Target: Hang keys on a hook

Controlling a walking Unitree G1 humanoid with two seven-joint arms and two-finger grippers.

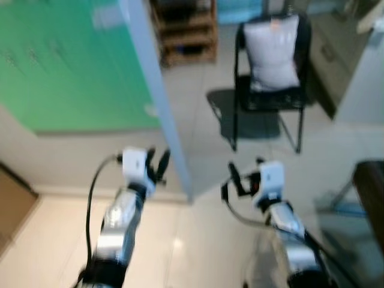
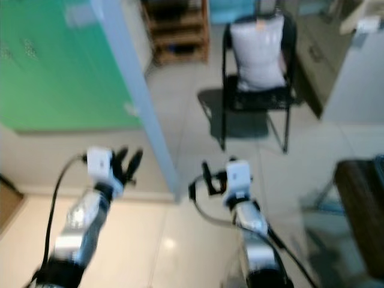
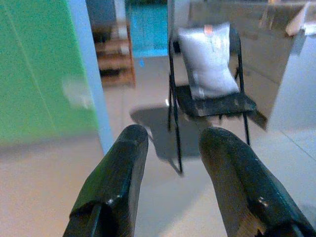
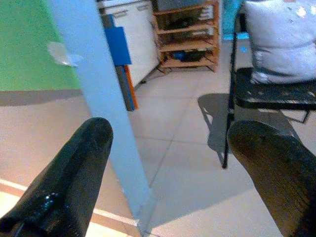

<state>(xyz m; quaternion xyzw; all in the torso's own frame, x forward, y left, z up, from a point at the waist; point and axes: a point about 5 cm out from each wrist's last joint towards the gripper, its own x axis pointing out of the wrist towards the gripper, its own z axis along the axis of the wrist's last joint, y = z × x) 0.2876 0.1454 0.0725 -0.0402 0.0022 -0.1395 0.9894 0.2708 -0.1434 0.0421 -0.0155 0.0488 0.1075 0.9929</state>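
Observation:
My left gripper (image 1: pixel 157 163) is raised in front of a green wall (image 1: pixel 66 66), its two black fingers (image 3: pixel 116 182) apart and empty. My right gripper (image 1: pixel 231 181) is held up beside it, over the tiled floor, also open with nothing between its fingers (image 4: pixel 74 173). No keys or hook can be made out; the eye views are blurred.
A pale blue wall edge (image 1: pixel 159 102) runs down between the grippers. Beyond stands a black folding chair (image 1: pixel 270 90) with a white cushion (image 1: pixel 273 51) on it. A wooden shelf (image 1: pixel 186 33) stands at the back. A dark table edge (image 1: pixel 369 192) is at the right.

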